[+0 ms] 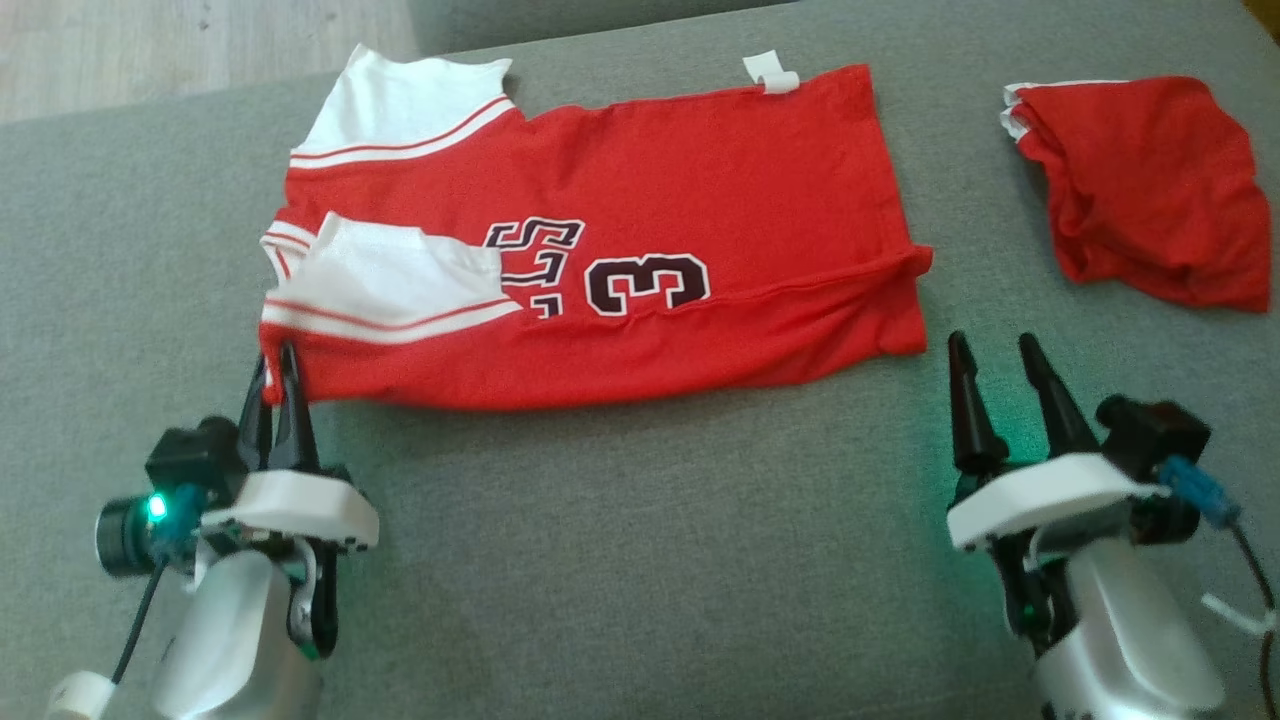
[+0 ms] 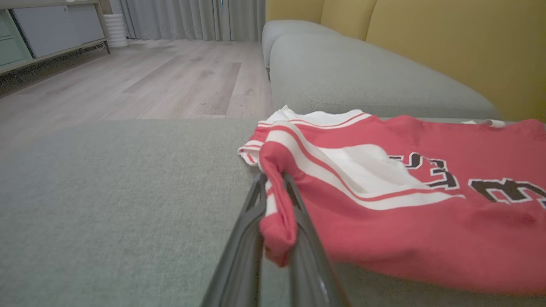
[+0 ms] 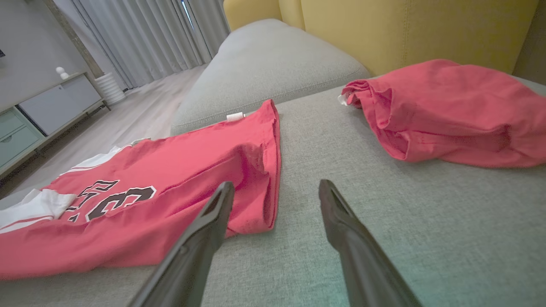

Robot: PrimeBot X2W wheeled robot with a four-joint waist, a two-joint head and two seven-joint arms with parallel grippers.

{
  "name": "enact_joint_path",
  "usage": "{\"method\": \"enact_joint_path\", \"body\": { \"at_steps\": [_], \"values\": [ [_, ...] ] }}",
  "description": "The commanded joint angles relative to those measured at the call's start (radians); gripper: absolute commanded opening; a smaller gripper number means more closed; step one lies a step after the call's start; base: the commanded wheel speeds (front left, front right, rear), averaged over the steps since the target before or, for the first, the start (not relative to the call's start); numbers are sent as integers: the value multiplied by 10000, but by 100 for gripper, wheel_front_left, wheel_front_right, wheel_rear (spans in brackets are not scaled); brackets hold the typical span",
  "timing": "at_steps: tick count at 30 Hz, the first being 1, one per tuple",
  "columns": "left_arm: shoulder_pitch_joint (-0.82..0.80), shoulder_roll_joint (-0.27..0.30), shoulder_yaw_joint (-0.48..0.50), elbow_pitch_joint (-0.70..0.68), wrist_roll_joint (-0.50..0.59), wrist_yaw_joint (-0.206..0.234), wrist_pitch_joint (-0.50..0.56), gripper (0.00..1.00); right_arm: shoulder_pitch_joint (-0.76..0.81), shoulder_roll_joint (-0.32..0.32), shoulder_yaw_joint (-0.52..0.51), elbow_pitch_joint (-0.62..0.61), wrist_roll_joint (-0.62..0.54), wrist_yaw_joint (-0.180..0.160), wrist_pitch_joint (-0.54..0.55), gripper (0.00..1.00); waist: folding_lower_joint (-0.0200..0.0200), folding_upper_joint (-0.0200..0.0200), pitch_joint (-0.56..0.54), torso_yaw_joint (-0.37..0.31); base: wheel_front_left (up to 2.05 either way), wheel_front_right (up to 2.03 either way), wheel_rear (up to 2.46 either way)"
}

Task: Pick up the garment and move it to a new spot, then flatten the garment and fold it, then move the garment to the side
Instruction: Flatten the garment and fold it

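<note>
The garment (image 1: 640, 250), a red jersey with white sleeves and a black number on it, lies spread sideways on the grey sofa seat (image 1: 640, 560). Its shoulders point left and its hem points right. One white sleeve (image 1: 400, 270) is turned in over the chest, and a long crease runs along the near part of the body. The jersey therefore looks flattened and partly folded, not bunched.

The left gripper (image 1: 278, 358) is closed on the near left corner of the jersey. In the left wrist view a roll of red and white striped cloth is pinched between its two dark fingers, just above the seat. Taking that corner probably gives the robot control of one end of the near edge.

The right gripper (image 1: 993, 340) stands open with nothing between its jaws. It sits just near of the jersey's near right hem corner and does not touch the cloth. It is likely placed there to take the matching corner, so both ends of the near edge could be lifted together and the fold kept straight.

A second red garment (image 1: 1150, 190) lies crumpled at the far right, well apart from the jersey. That leaves bare seat between them for setting the jersey aside later.
</note>
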Motion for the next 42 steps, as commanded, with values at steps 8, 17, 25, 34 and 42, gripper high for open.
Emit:
{"method": "enact_joint_path", "body": {
  "at_steps": [8, 17, 25, 34, 42],
  "values": [
    [-75, 44, 189, -1386, 227, -125, -207, 0, -1327, 28, -57, 1380, 293, -7, 605, 100, -1, 0, 84, 280, 0, 0, 0],
    [182, -164, 121, -2031, 435, -291, -210, 0, -2463, 28, 928, 3316, 2017, -7, 582, 100, -1, 0, 246, 556, 0, 0, 0],
    [227, -263, 154, -1927, 502, -391, -211, 0, -3339, 28, 1975, 5007, 2729, -7, 373, 100, -1, 0, 340, 681, 0, 0, 0],
    [427, -157, 461, -1699, 584, -350, -212, 0, -3850, 28, 2191, 6002, 2430, -7, -552, 0, -1, 0, -13, 519, 0, 0, 0],
    [1306, -207, 695, -1806, 632, -357, -212, 0, -2823, 28, 2647, 5308, 2728, -7, -623, 0, -1, 0, -945, 198, 0, 0, 0]
  ]
}}
